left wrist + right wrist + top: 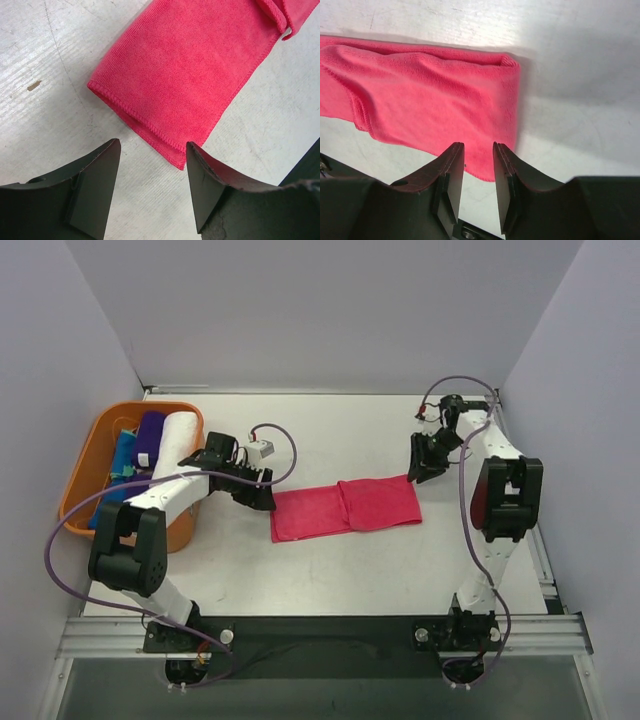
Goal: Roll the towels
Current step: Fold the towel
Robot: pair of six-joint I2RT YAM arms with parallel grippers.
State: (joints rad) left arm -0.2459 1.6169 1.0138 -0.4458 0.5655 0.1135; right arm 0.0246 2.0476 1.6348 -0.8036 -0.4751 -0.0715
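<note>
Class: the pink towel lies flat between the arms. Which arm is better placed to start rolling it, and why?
Probably left: the left gripper stands part open right at the pink towel's end; the right gripper shows narrower jaws.

From above, we lose part of the orange basket (85,455) and the near ends of its rolled towels (178,440) behind the left arm (165,495). In both wrist views the hot pink towel (190,75) runs off the frame, so only one end shows.

No legible text, label, brand, number or sign on any surface in view.
</note>
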